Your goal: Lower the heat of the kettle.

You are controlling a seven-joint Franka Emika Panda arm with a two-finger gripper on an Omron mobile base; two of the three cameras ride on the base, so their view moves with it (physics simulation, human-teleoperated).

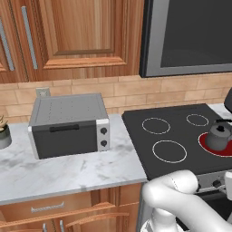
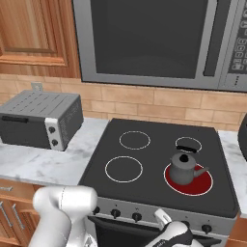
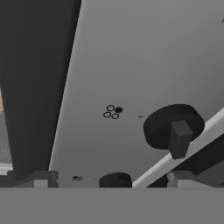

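The kettle (image 2: pixel 185 168), small and dark grey, stands on the front right burner (image 2: pixel 205 185), which glows red; it also sits at the right edge of the left base view (image 1: pixel 219 137). In the hand view my gripper (image 3: pixel 110 180) is open, its fingertips (image 3: pixel 40 179) wide apart with nothing held. It faces the stove's grey front panel (image 3: pixel 131 65) from close by. A black knob (image 3: pixel 173 127) sits up and to the right of the fingers. A second knob (image 3: pixel 115 179) lies low between them. A small burner diagram (image 3: pixel 113 112) is printed left of the larger knob.
The pale lower edge of the stove's front panel runs slantwise across the lower right of the hand view. More knobs (image 2: pixel 116 212) line the stove front. A grey toaster oven (image 1: pixel 68 124) stands on the marble counter (image 1: pixel 68 172) to the left. A microwave (image 2: pixel 154 38) hangs above the stove.
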